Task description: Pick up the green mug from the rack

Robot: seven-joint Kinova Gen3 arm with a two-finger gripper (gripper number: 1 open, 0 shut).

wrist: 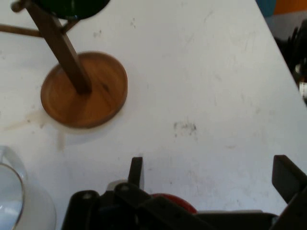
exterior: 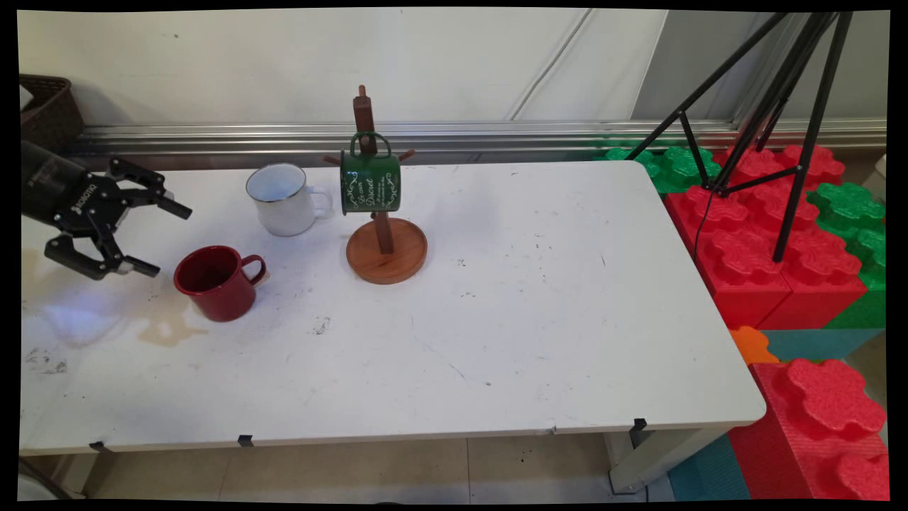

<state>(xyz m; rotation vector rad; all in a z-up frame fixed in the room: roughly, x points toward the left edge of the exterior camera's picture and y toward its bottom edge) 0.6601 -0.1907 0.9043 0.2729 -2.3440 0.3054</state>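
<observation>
The black two-finger gripper (exterior: 167, 238) hung above the white table (exterior: 496, 319) at its nine o'clock side, fingers spread wide and holding nothing. Nearest it, just toward three o'clock, stood a dark red enamel mug (exterior: 216, 282), upright with its handle pointing to three o'clock. A white enamel mug (exterior: 281, 199) stood at the red one's one o'clock. Beside it, a green enamel mug (exterior: 370, 182) hung on a wooden mug tree with a round base (exterior: 386, 250).
</observation>
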